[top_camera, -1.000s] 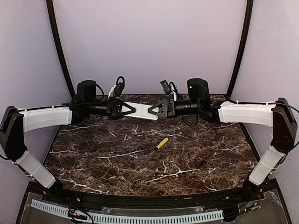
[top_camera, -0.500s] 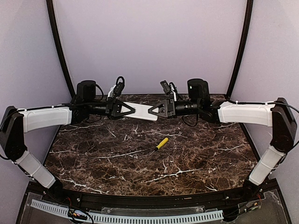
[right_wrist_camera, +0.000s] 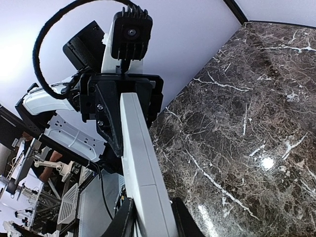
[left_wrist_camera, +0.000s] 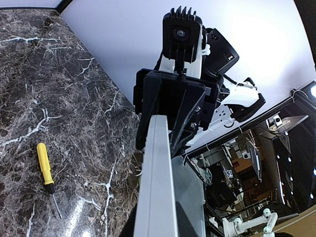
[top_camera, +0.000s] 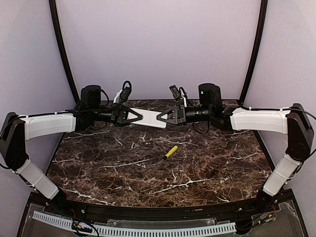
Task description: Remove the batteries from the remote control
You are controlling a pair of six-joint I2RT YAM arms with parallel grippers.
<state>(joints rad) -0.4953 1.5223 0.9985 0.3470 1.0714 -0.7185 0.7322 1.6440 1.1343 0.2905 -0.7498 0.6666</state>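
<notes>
Top external: left jaws & right jaws each grip remote control [top_camera: 150, 117], prob. midair.

Remote control [top_camera: 150, 117] above table [top_camera: 123, 168] rear — screwdriver [top_camera: 171, 151] on table, in front.

Robotics lab: lilac booth [top_camera: 158, 44], equipment racks [left_wrist_camera: 256, 163] beyond.

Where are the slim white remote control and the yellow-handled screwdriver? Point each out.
slim white remote control [top_camera: 149, 118], top view, its bare middle.
yellow-handled screwdriver [top_camera: 172, 150], top view, its yellow handle.
</notes>
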